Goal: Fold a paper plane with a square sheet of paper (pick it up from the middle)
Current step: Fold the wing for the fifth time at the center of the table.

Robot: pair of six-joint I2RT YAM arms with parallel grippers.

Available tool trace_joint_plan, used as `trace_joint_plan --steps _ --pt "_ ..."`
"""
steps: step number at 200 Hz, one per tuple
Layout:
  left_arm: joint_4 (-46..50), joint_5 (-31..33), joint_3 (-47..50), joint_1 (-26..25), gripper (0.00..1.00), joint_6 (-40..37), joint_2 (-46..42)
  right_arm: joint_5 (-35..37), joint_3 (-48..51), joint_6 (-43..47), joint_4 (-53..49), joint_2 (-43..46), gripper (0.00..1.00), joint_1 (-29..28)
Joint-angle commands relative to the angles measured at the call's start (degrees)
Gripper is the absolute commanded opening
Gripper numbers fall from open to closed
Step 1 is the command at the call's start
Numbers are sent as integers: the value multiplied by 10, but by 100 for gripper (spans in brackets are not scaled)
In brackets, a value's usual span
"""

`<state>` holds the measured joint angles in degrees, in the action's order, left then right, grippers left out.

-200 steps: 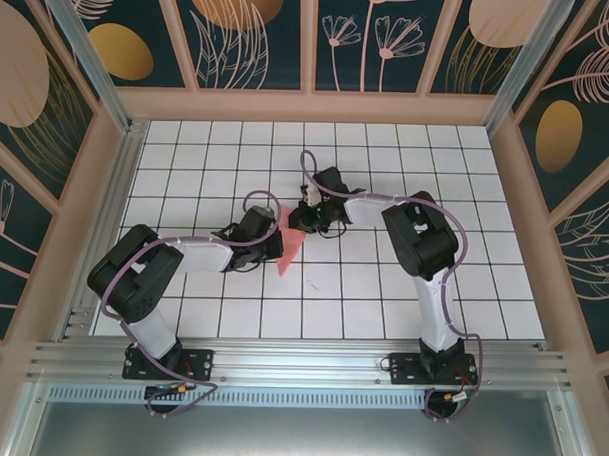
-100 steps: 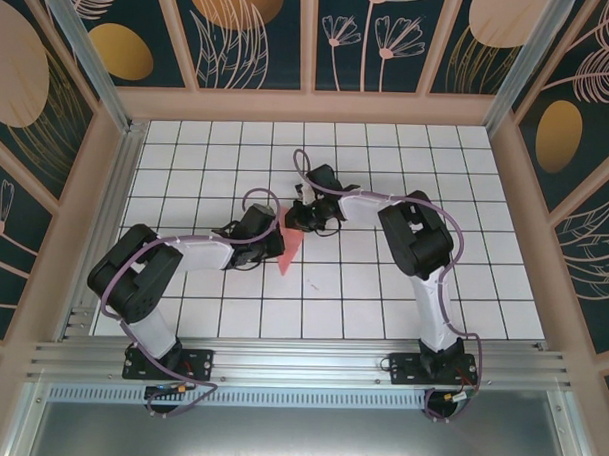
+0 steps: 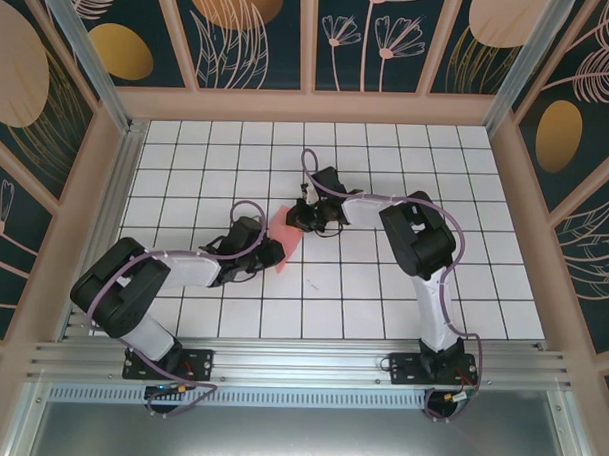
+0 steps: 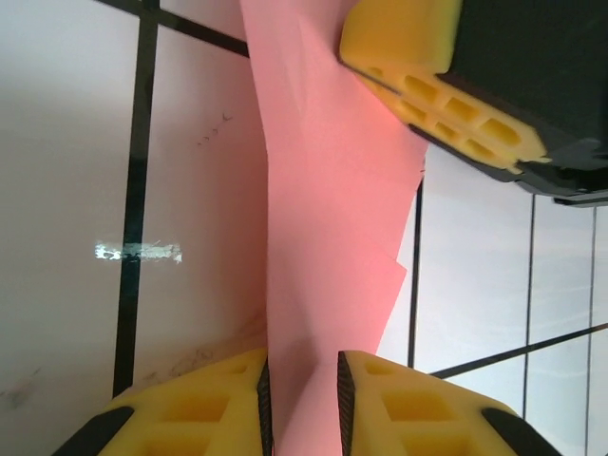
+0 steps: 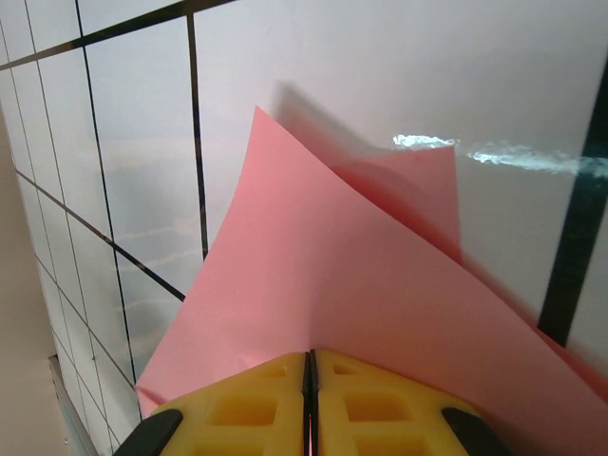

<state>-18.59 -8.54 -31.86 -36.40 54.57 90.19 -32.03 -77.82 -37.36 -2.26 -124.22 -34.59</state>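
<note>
Salmon-pink paper (image 3: 286, 237), already folded into several layers, is pinched in the right gripper (image 5: 309, 366). The yellow pads are pressed together on one edge, so no gap shows between them. From that gripper the paper fans out to a raised corner, with a second layer showing behind it. It hangs partly off the table (image 3: 187, 164) rather than lying flat.

The left gripper (image 4: 302, 366) sits just beside the right gripper, on its near-left side. Its pads stand a narrow way apart with a strip of the paper running between them. A gap shows on both sides of the thin paper, so it reads as slackened, not clamped.

The job looks mid-fold. The paper is creased and narrowed, but it has no dart point or centre crease that I can make out from above, so it is not yet a plane. This step seems to be a regrip, with the right gripper anchoring while the left gripper lets go.

The next move likely calls for the left gripper to take a fresh hold further along the strip. The right gripper must hold firm meanwhile, or the layers may slip and spoil the crease.
</note>
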Motion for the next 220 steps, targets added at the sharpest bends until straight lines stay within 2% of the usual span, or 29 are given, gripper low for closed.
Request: trace_joint_plan --steps 1,39,152,185,220 --pt "-14 8 12 -2 23 22 -19 43 27 -7 -24 -20 11 6" --pt "-41 -22 22 -2 24 37 -6 44 25 -12 -24 -22 10 7" --pt "-18 -23 35 -3 34 -1 -24 39 27 -19 -20 -25 10 7" --pt "-31 -31 38 -3 31 16 -16 38 27 -21 -18 -28 10 8" --pt "-41 -29 43 -3 20 33 -13 36 29 -24 -17 -29 10 8"
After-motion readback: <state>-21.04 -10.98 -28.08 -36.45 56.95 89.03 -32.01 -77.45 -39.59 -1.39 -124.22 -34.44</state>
